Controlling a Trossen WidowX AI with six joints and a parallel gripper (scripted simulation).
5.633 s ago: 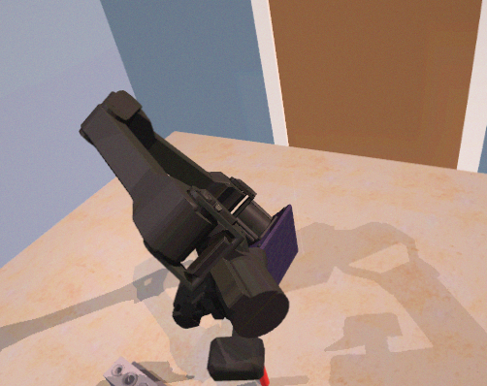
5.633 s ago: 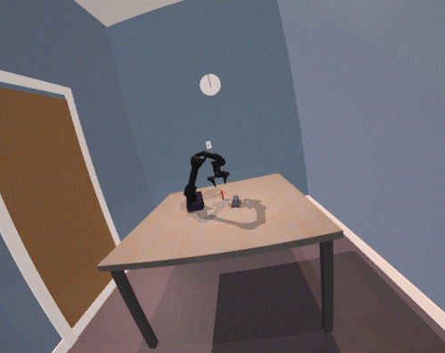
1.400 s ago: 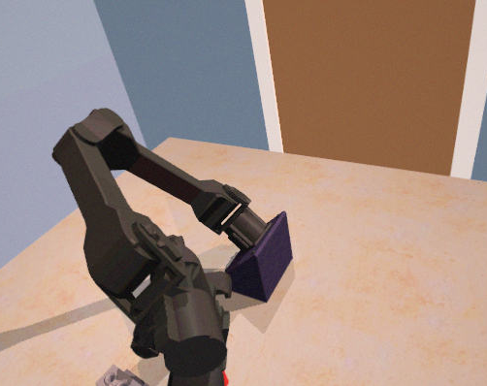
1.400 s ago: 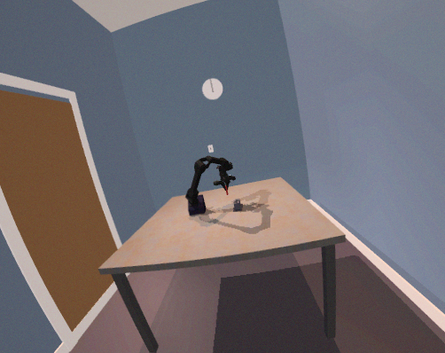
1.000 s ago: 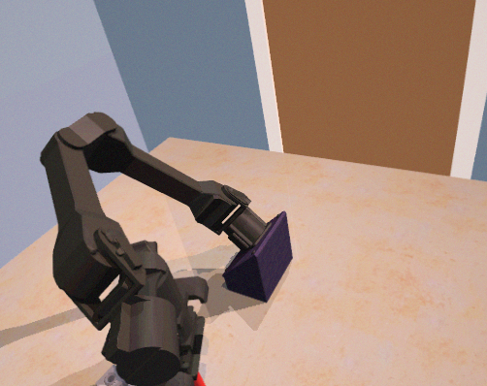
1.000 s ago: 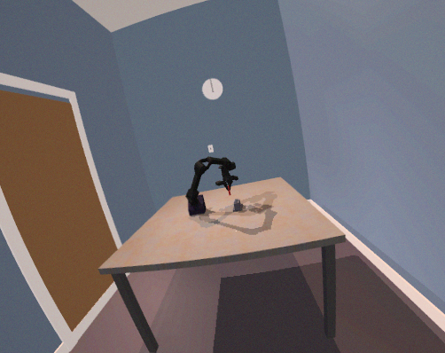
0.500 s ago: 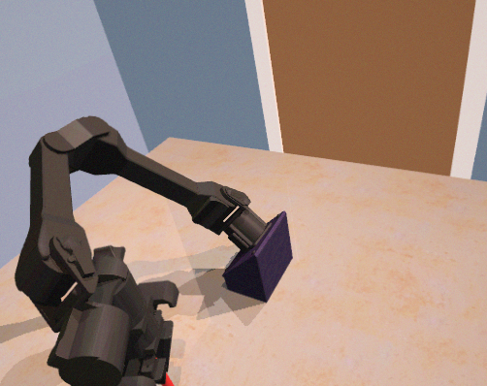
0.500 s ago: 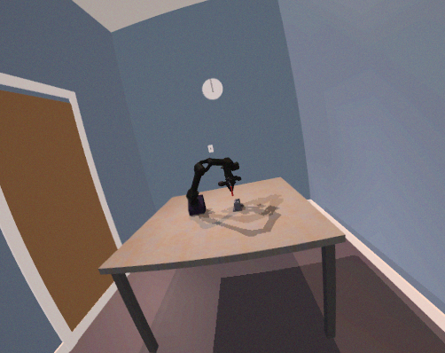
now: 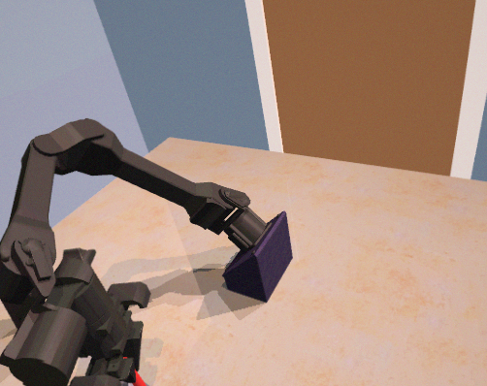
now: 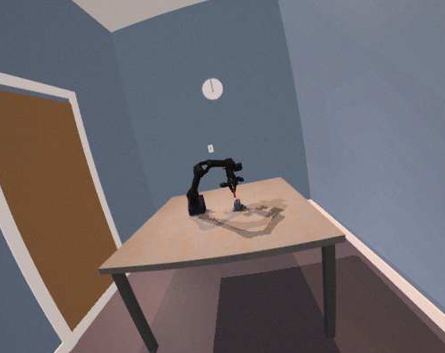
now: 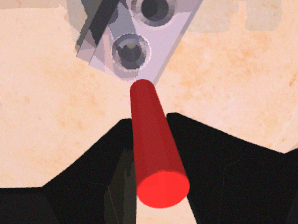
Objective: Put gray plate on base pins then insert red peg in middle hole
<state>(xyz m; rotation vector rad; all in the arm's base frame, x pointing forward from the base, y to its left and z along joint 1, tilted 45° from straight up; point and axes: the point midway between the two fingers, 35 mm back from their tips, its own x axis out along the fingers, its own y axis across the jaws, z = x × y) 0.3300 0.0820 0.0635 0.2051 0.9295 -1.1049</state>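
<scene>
My gripper is shut on the red peg and holds it upright, tip down, above the table. A nearer end hole sits just beyond the peg tip. In the top view the plate is hidden behind the wrist.
The arm's dark purple mount block stands on the beige table behind the plate. The arm's links reach over the table's left part in the top view.
</scene>
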